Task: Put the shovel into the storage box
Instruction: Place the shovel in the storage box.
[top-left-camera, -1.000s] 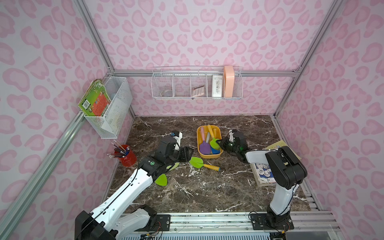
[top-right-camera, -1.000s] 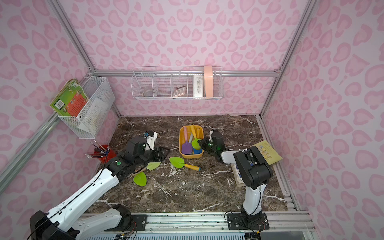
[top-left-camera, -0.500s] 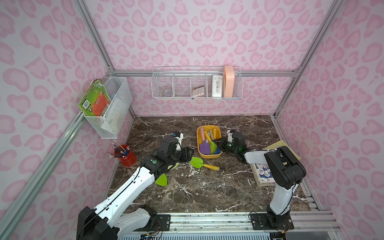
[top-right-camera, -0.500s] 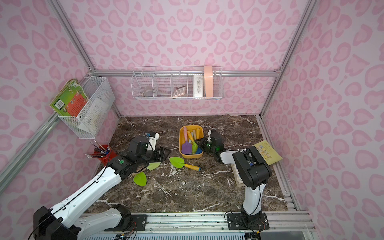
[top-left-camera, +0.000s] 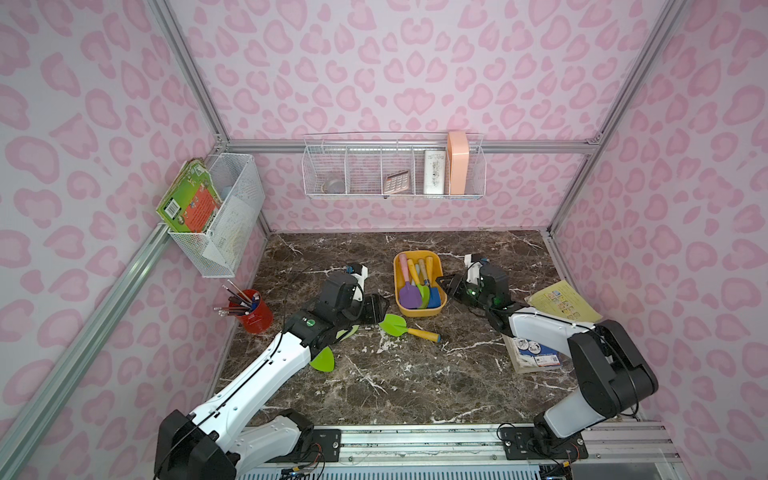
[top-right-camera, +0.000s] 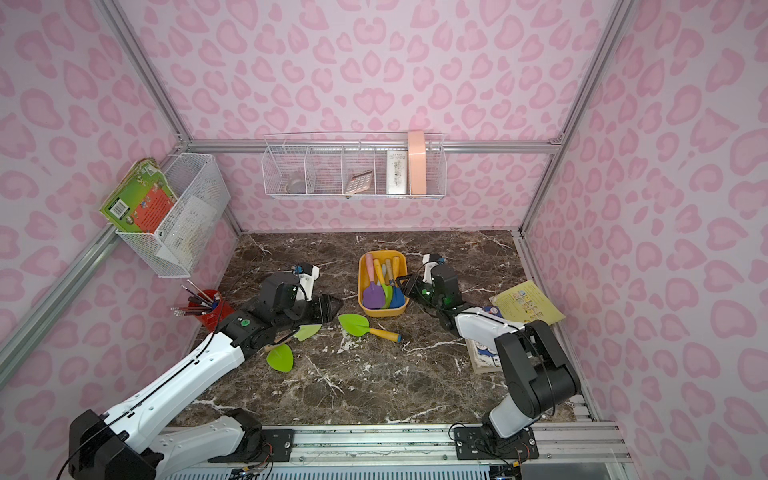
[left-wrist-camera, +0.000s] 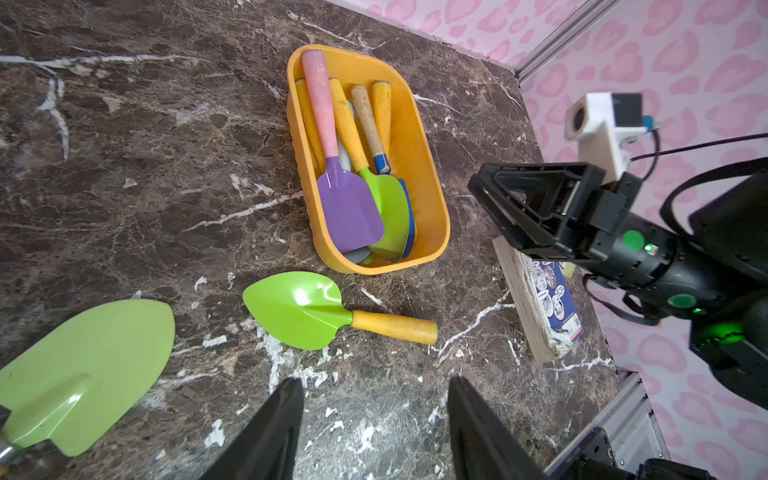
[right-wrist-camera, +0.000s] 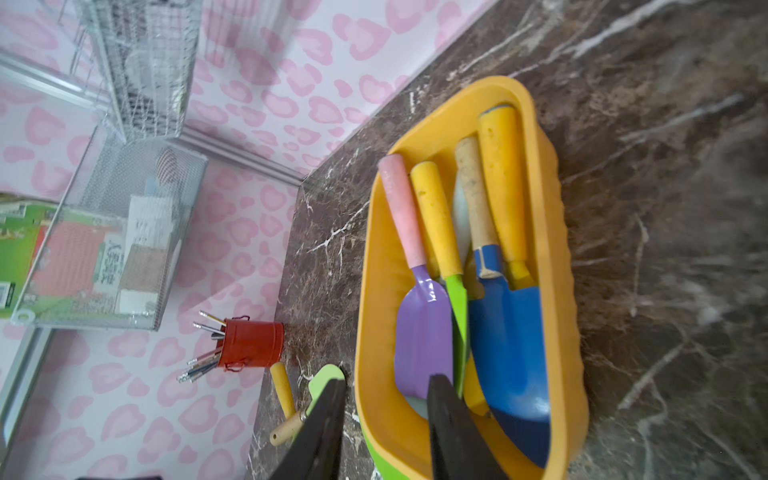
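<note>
The orange-yellow storage box (top-left-camera: 419, 311) (top-right-camera: 382, 312) (left-wrist-camera: 374, 266) (right-wrist-camera: 365, 291) stands mid-table and holds several shovels, purple, green and blue among them. One green shovel (top-left-camera: 395, 325) (top-right-camera: 353, 324) (left-wrist-camera: 299, 309) with a yellow handle lies on the marble just in front of the box. My left gripper (top-left-camera: 383, 309) (top-right-camera: 336, 305) (left-wrist-camera: 374, 382) is open and empty, well above the table to the left of that shovel. At the box's right side my right gripper (top-left-camera: 441, 282) (top-right-camera: 405, 284) (right-wrist-camera: 384, 384) is open with nothing held.
Two more green shovels (top-left-camera: 323, 359) (top-right-camera: 307, 331) lie by my left forearm. A red pencil cup (top-left-camera: 253, 311) stands at the left wall. Books (top-left-camera: 536, 357) and a yellow leaflet (top-left-camera: 561, 301) lie under my right arm. Wire baskets (top-left-camera: 220, 216) (top-left-camera: 395, 170) hang on the walls.
My right gripper was shut on a green shovel over the box. It has opened, and that shovel now lies in the box. The left arm has barely shifted.
</note>
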